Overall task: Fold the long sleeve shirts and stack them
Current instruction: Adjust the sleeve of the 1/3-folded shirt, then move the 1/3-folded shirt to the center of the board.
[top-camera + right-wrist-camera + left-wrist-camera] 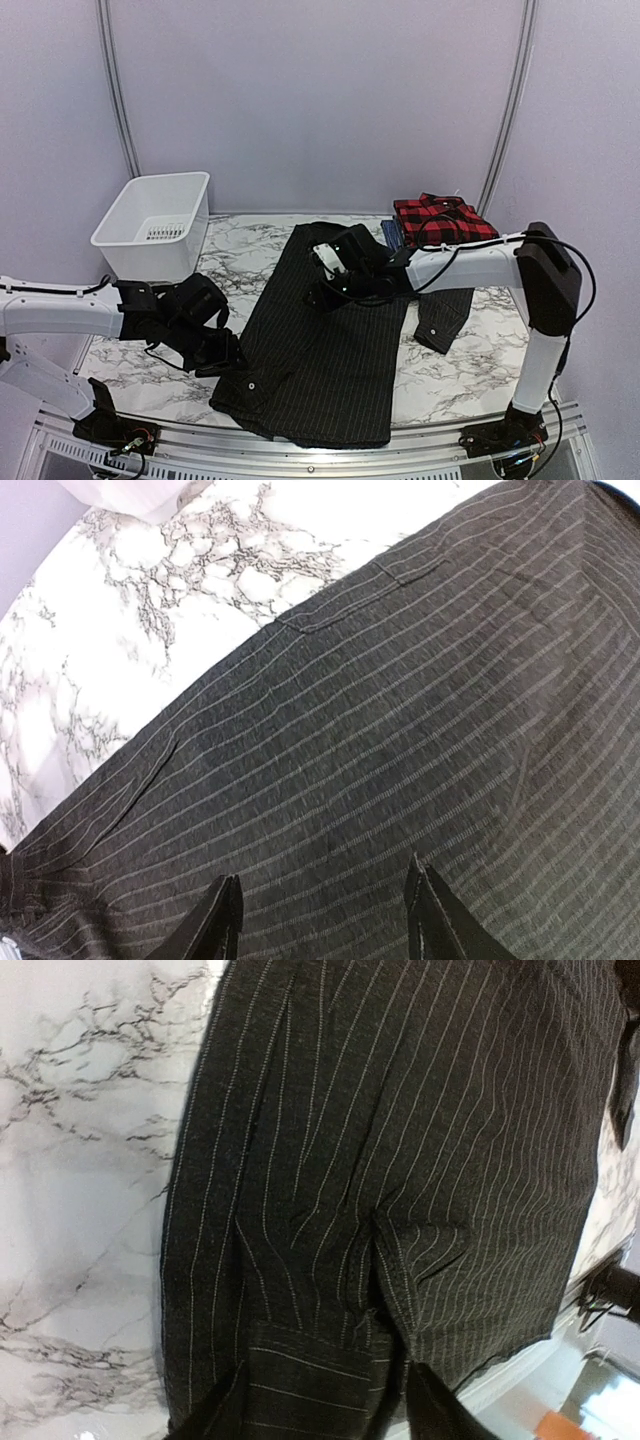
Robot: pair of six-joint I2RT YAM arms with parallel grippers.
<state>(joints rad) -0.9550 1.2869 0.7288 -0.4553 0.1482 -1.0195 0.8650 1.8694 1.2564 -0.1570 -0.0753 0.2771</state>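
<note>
Left wrist: L claw (pixel 325 1400) parted, straddling pinstripe shirt (pixel 400 1160) cuff; R claw (pixel 323 880) approx half-open over shirt, nothing held.

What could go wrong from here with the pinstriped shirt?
The hem of the black pinstriped shirt lies at the near edge of the marble table; a tug could drag it off. One sleeve cuff sticks out to the right; left untucked, the fold will likely be lopsided. The left hand stands open around bunched cloth and may snag it.
</note>
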